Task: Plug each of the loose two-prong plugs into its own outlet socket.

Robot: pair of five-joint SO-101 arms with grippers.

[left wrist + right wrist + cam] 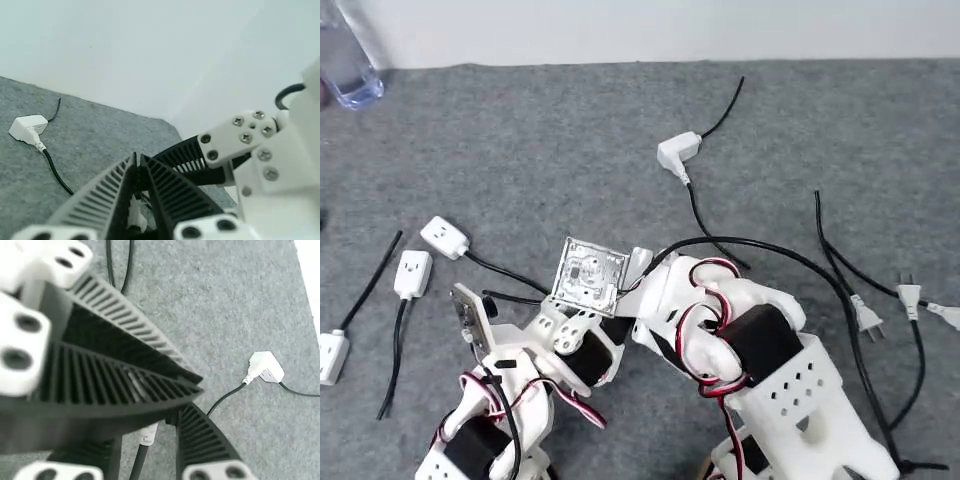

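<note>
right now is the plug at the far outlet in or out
In. The white plug sits flush against the far outlet with no prongs showing, and its black cord trails away across the mat.

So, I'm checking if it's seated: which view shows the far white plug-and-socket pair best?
The high view: the pair shows from above, with both cords traceable. The left wrist view shows it side-on; the right wrist view, at a slant.

Four white sockets (445,237); three plugs (865,315) lying loose; one gripped plug (148,433); two arms (760,350); one bottle (345,70).
</note>
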